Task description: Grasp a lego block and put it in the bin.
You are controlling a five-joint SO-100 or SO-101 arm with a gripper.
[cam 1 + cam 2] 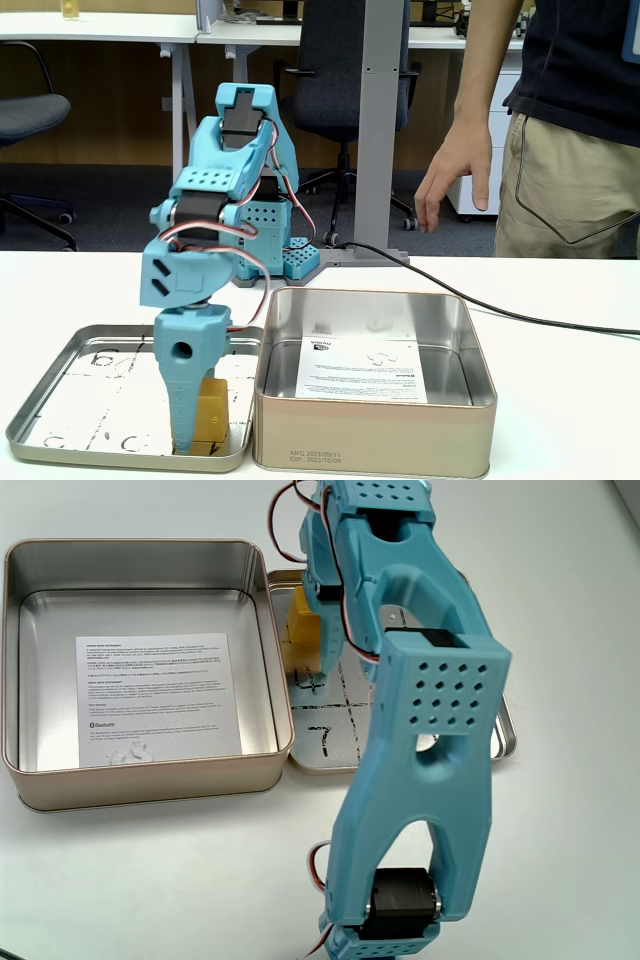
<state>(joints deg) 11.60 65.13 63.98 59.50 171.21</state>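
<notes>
A white table is seen under everything, with a person's hand hanging behind it, well away from the bin. The blue arm is bent down over the shallow tin lid, which sits touching the bin's side. The bin itself is a deep silver tin with a printed sheet laid flat on its bottom, nothing else inside. The gripper is pointed straight down into the lid's corner nearest the bin, and is still wide open, just closing around the lego block. That yellow-orange block is resting low on the lid, just beside the bin's wall.
</notes>
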